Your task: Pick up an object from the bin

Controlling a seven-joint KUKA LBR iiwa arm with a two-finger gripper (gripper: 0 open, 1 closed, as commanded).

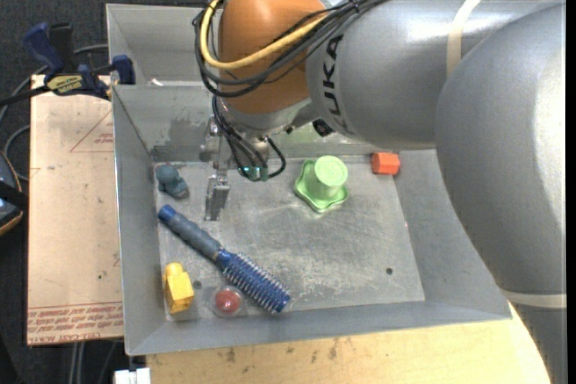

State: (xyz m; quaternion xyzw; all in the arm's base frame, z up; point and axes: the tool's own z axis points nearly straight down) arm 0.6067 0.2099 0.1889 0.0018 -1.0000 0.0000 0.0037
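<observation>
Currently we see the hand (216,196) over bare floor of the bin (360,256); we cannot tell its opening. Just left of it lies a grey-blue lump (171,182), below it a blue brush (225,259), right of it a green cup (322,183).

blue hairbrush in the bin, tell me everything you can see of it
The blue plastic hairbrush lies flat in the grey metal bin, slanting from a dark-blue handle at upper left to a brighter bristled head at lower right. A small red ball lies close beside the head; whether they touch is unclear.
</observation>
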